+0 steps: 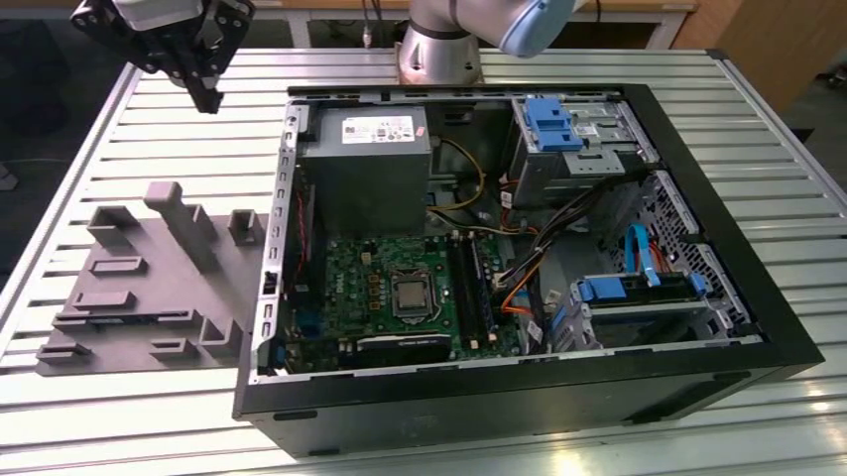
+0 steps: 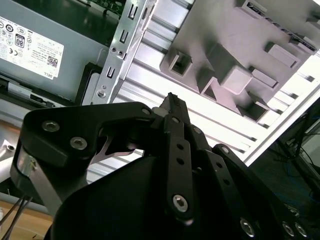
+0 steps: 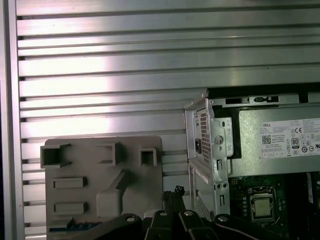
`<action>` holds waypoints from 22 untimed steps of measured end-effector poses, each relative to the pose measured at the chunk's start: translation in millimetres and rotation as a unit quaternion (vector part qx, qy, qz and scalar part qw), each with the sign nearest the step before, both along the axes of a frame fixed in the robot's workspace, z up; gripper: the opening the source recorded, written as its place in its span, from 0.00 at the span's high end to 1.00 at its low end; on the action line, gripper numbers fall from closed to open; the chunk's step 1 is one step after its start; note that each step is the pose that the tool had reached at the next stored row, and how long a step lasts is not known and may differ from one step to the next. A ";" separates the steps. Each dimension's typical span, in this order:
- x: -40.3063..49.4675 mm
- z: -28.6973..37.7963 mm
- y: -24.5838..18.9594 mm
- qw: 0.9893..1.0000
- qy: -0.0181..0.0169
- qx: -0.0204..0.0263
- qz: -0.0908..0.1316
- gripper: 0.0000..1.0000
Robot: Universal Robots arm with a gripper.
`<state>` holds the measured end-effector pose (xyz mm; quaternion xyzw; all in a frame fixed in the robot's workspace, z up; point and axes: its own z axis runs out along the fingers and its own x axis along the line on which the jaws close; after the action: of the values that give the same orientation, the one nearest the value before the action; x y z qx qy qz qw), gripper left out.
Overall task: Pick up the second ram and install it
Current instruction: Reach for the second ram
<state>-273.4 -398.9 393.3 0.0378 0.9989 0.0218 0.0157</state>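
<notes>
My gripper (image 1: pixel 208 99) hangs high over the slatted table at the exterior view's far left, beyond the grey fixture block (image 1: pixel 146 288) and left of the open computer case (image 1: pixel 741 357). Its black fingers meet at a point with nothing between them, as the gripper (image 2: pixel 170 97) in the second wrist view and the gripper (image 3: pixel 176 190) in the first wrist view also show. A thin blue strip, which looks like the second ram (image 3: pixel 70 227), lies along the fixture block's (image 3: pixel 100 175) near edge, partly hidden by my gripper body. Inside the case sit the green motherboard (image 1: pixel 384 288) and the long black slots (image 1: pixel 473 283).
The grey power-supply box (image 1: pixel 364 169) fills the case's far left corner. Blue drive brackets (image 1: pixel 556 124) and orange and black cables (image 1: pixel 530 248) crowd its right half. The fixture block carries one tall post (image 1: pixel 179 223). Bare slats (image 1: pixel 173 149) lie below my gripper.
</notes>
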 end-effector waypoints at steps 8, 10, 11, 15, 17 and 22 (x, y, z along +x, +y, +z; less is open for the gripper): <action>-9.0 0.0 0.0 1.000 0.000 0.000 0.000 0.89; -11.1 0.0 0.0 1.000 0.000 0.000 0.000 0.89; -12.2 0.0 0.0 1.000 0.000 0.000 0.000 0.89; -15.9 0.0 0.0 1.000 0.000 0.000 0.000 0.89; -18.3 0.0 0.0 1.000 0.000 0.000 0.000 0.89; -24.3 0.0 0.0 1.000 0.000 0.000 0.000 0.89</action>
<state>-297.6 -398.9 393.3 0.0378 0.9989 0.0218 0.0160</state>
